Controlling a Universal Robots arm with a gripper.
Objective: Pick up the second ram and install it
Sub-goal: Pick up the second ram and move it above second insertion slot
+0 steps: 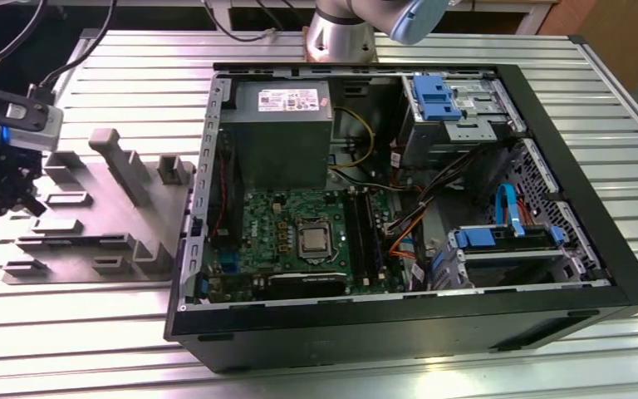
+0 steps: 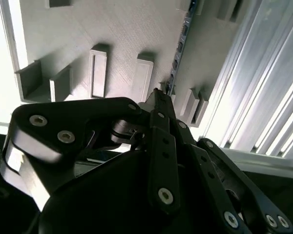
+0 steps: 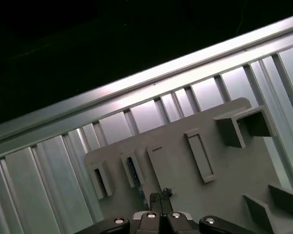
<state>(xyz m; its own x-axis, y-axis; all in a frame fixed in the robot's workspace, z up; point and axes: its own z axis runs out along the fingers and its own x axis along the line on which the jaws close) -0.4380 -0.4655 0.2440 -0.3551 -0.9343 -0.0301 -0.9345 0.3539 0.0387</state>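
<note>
The second ram (image 2: pixel 179 44) stands on its long edge in the grey plastic fixture (image 2: pixel 63 29), a thin dark stick with small chips along its face, running between the raised blocks near one edge of that fixture. In the first wrist view it shows as a bluish strip (image 3: pixel 132 169) seated in one of the fixture's narrow holders (image 3: pixel 136 168).

The gripper (image 2: pixel 159 95) has its tip right at the near end of the stick, pointing down at the fixture. In the first wrist view the tip (image 3: pixel 159 197) sits just beside the bluish strip. The gripper is closed, but not clamped on the stick. In the exterior view the gripper (image 1: pixel 9 187) hangs over the end of the fixture (image 1: pixel 109 224) farthest from the computer case (image 1: pixel 618 274).

As I judge it, the task is at its pick-up stage. The stick has not been lifted out of the fixture, and the carry and the installation are both left to do.

The open case lies just beside the fixture, on the exterior view's right of it, and both rest on the slatted aluminium table (image 1: pixel 76 332). Inside the case, the green motherboard (image 1: pixel 275 224) lies on the side nearest the fixture, below the grey power supply (image 1: pixel 280 137). Its long black memory slots (image 1: pixel 359 237) are beyond the processor socket (image 1: pixel 313 239) as seen from the fixture. Whether any slot already holds a stick is too small to tell.
</note>
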